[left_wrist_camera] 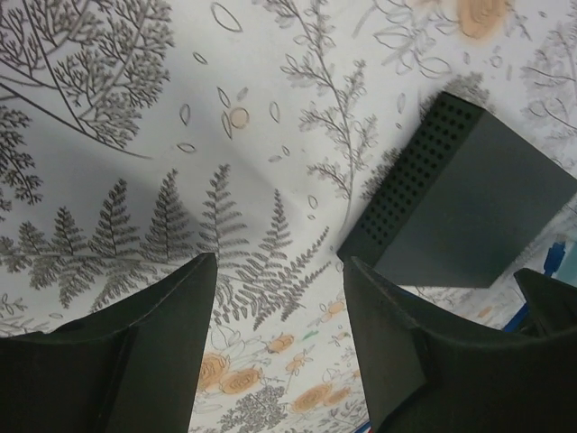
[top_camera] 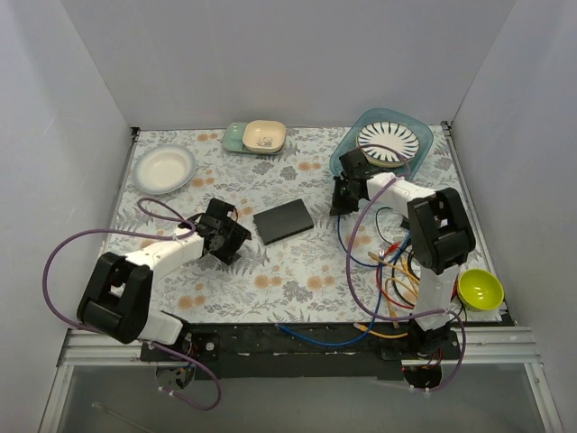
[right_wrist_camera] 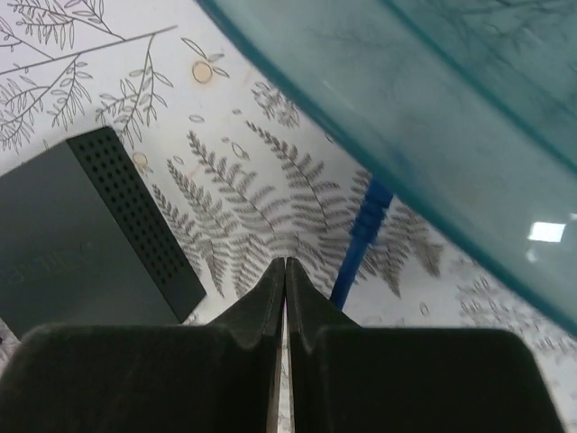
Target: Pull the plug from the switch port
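Switch box [top_camera: 283, 222]: centre of the overhead frame on the desk [top_camera: 297, 280], between your arms; no switch port shows.
Left pincer [left_wrist_camera: 279, 266]: spread, near the box's left, likely to brace it.
Right pincer [right_wrist_camera: 285, 266]: pressed together, apparently empty, blue cable [right_wrist_camera: 362, 236] alongside.

Nothing legible; the black box [right_wrist_camera: 63, 248] bears only a faint, unreadable imprint.

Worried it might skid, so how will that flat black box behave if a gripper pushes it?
The black box lies flat and low, so it probably won't tip or roll. Nothing visible pins it to the floral cloth, so it would likely slide. Its vented shell looks rigid, not floppy.
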`<action>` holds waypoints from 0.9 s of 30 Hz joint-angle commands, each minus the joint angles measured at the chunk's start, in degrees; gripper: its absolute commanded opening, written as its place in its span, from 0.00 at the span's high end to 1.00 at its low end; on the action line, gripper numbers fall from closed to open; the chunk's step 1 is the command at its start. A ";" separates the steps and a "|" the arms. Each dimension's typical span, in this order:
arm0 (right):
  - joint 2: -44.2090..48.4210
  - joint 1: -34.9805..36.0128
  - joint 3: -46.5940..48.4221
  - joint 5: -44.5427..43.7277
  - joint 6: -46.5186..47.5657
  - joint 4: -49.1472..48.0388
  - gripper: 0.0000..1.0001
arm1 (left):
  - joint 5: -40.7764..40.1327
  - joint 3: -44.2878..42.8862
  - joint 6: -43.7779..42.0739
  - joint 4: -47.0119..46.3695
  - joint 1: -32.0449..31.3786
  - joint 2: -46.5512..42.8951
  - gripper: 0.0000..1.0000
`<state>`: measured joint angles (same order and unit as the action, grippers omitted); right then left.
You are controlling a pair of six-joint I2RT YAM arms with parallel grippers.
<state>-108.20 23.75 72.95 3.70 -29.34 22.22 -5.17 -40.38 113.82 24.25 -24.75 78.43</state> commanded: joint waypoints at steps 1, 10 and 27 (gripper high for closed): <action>-5.52 1.21 6.22 3.58 1.22 -0.50 0.92 | 3.32 -2.07 0.17 -2.71 2.16 4.79 0.43; -16.51 3.23 16.96 9.12 3.06 1.43 0.92 | 9.99 -7.00 -3.16 -5.35 2.60 15.43 0.50; -4.75 18.17 -6.75 13.35 -0.28 -7.89 0.93 | 11.15 -1.99 -8.96 -6.93 2.69 9.37 0.61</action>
<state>-113.23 35.92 72.40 7.86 -27.83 9.72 4.58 -44.97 106.24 16.95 -21.02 89.10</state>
